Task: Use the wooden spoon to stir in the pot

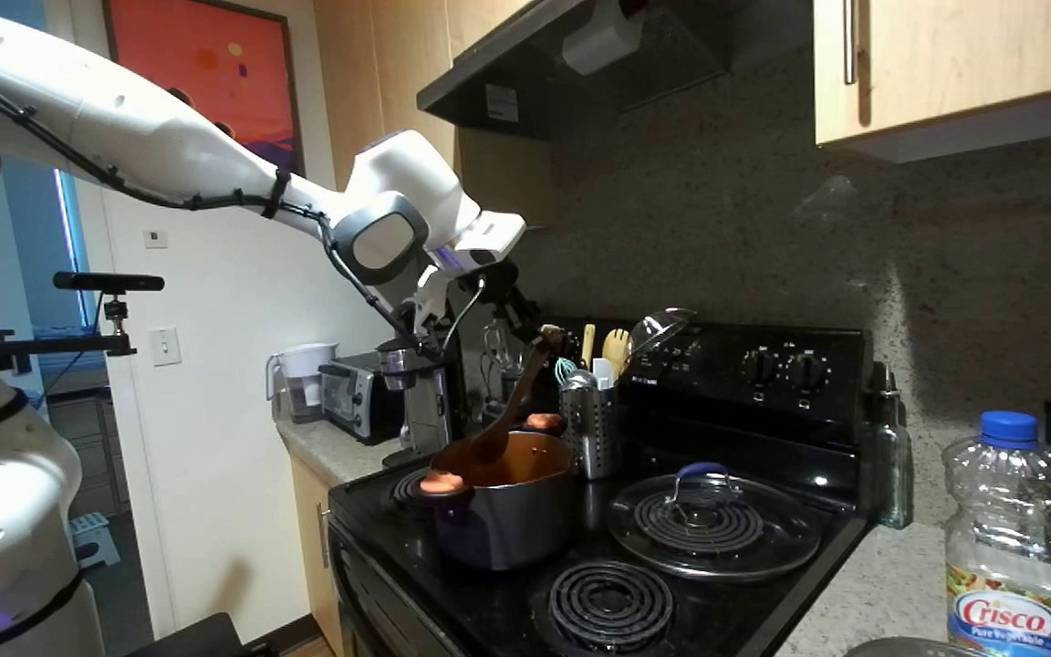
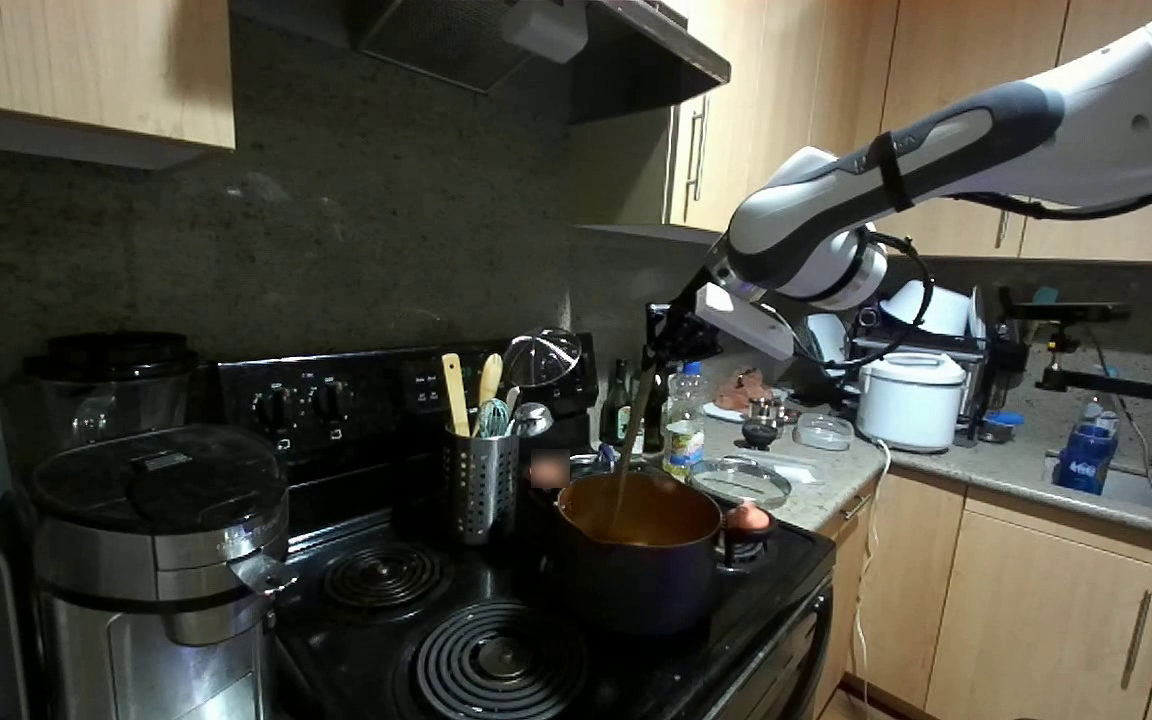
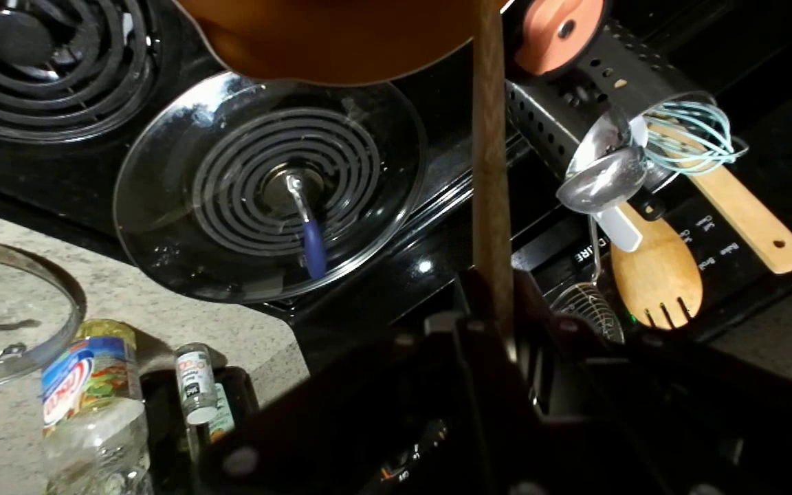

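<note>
A kitchen, plain from its coil-burner stove (image 1: 717, 607), range hood (image 1: 553, 100), pale wood cabinets (image 2: 1056, 600) and sink (image 2: 1151, 497)

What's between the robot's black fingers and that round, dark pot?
A long brown wooden spoon, slanting from the fingers down into the pot; both exterior views show it.

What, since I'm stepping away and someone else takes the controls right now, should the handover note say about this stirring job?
The pincer is closed on the wooden spoon, near the upper end of its handle.
The wooden spoon slants down, its head inside the pot.
The pot stands upright on the stovetop; the utensil holder is close by.
Done: wooden spoon gripped, head in the pot.
Left: the stirring; these stills can't show whether any has happened. What the pot holds, and whether the head touches bottom, can't be told.
</note>
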Tool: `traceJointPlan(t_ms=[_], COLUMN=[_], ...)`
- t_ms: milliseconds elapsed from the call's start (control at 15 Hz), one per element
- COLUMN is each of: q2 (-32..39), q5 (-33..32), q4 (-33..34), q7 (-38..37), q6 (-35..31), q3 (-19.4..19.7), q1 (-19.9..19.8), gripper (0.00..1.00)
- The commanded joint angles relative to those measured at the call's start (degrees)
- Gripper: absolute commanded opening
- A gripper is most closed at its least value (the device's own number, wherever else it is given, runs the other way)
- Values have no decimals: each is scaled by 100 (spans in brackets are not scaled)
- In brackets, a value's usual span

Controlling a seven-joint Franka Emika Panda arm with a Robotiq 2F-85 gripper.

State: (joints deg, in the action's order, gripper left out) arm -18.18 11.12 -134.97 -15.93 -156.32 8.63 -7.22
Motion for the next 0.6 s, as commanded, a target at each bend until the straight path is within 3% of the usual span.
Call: traceJointPlan(t_ms=[0, 533], q2=[202, 438], q5=[181, 286], q4=[131, 425], q7=[111, 284], q6=[-236, -428], q3=[-68, 218], q1=[74, 1], gripper=[6, 6])
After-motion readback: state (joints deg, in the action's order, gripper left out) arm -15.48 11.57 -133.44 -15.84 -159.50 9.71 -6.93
